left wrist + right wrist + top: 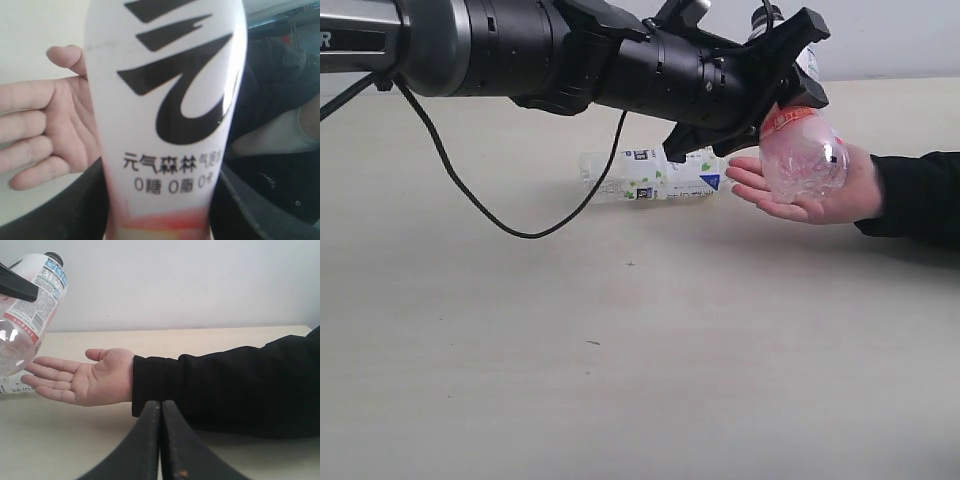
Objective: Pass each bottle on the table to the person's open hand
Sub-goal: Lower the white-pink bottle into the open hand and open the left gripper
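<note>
My left gripper [790,75] is shut on the pink-white labelled bottle [803,155], holding it tilted with its clear base just over the person's open palm [820,195]. In the left wrist view the bottle [165,110] fills the frame between the black fingers [75,210], with the hand [50,125] behind it. The right wrist view shows the bottle [27,305] above the fingertips of the hand [85,377]. A white-green labelled bottle [650,176] lies on its side on the table [620,350] left of the hand. My right gripper [161,410] is shut and empty, well above the table.
The person's black-sleeved forearm [920,195] reaches in from the right edge. A black cable [470,190] hangs from the left arm and loops over the tabletop. A pale wall [175,285] stands behind the table's far edge.
</note>
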You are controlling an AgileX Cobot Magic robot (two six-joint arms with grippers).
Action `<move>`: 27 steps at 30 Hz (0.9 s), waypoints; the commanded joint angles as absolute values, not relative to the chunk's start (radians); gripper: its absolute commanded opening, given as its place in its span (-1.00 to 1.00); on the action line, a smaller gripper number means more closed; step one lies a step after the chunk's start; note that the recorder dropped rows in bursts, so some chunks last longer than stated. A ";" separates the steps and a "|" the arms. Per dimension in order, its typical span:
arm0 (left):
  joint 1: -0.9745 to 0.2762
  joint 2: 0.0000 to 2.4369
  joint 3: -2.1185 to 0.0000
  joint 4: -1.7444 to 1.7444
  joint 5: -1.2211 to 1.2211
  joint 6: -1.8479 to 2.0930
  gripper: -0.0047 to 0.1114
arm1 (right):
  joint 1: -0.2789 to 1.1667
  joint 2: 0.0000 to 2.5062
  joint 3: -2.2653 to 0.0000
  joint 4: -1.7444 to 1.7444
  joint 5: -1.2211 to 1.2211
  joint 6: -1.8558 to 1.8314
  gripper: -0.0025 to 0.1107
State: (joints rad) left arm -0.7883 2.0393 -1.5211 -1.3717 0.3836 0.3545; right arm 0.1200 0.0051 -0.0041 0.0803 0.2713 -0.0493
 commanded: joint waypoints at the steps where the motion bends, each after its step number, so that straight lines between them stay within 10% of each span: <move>1: -0.789 2.037 -1.529 -1.371 0.426 0.366 -0.92 | 0.115 0.000 0.000 0.076 0.266 -0.050 -0.96; 27: -0.798 2.097 -1.656 -1.371 0.547 0.351 -0.92 | 0.115 0.000 0.000 0.076 0.266 -0.050 -0.96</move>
